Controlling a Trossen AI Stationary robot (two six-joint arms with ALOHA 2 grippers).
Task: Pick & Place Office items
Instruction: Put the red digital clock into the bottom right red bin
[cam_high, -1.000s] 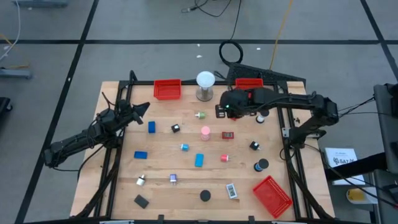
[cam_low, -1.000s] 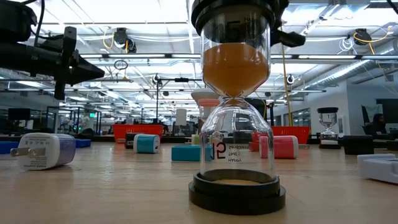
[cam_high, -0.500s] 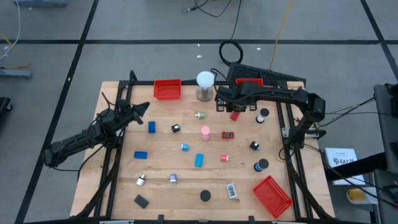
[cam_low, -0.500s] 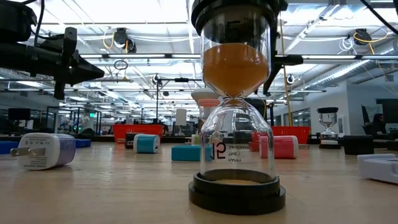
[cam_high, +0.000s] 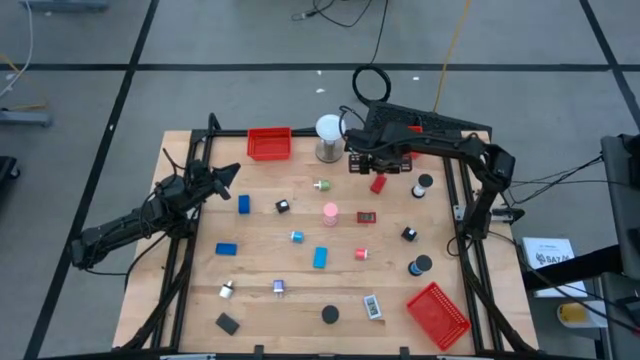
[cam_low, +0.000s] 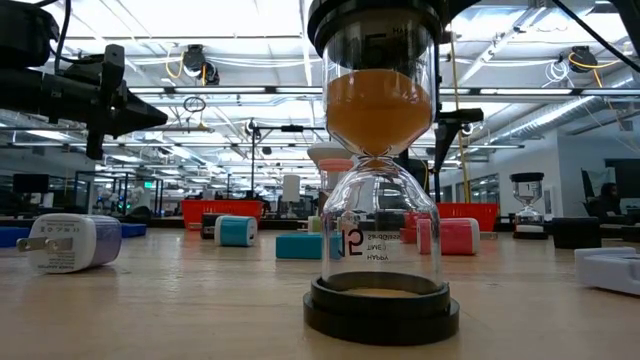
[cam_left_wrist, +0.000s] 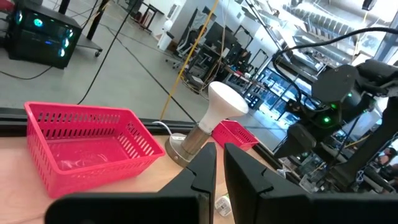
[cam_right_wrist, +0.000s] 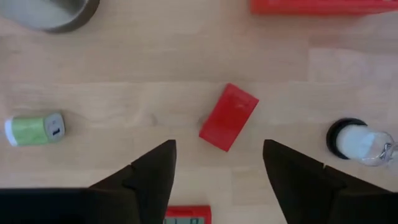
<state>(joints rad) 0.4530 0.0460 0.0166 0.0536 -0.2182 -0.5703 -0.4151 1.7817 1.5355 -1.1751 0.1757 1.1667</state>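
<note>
Right hand (cam_high: 378, 166), upper centre of the high view, hangs wide above a red block (cam_high: 377, 184) lying free on the tabletop (cam_high: 270, 250). We find most office items still scattered outside the trays.

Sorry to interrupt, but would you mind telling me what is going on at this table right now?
A two-armed robot is sorting small office items scattered on a wooden table. The right claw stands open above a red block that lies free on the wood, near a red tray at the far edge, not in it. The left claw is shut and empty, waiting above the table's left side. The trays in view look empty.
</note>
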